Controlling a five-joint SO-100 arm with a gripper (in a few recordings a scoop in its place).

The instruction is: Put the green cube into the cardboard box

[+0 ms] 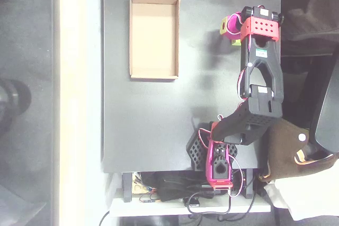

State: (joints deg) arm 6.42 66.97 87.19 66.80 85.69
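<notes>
The green cube [223,25] shows as a small lime block on the black table [143,125], near its far right. My magenta gripper [229,26] is right against the cube's right side and covers part of it. The red and black arm hides the fingers from above, so I cannot tell whether they are closed around the cube or just touching it. The cardboard box [154,74], a shallow tan tray with nothing in it, lies at the far left of the table, well away from the gripper.
The arm's base [217,165] and its cables sit at the table's near edge. A dark chair and a brown bag [286,146] stand off the table's right side. Bare black tabletop lies between the box and the arm.
</notes>
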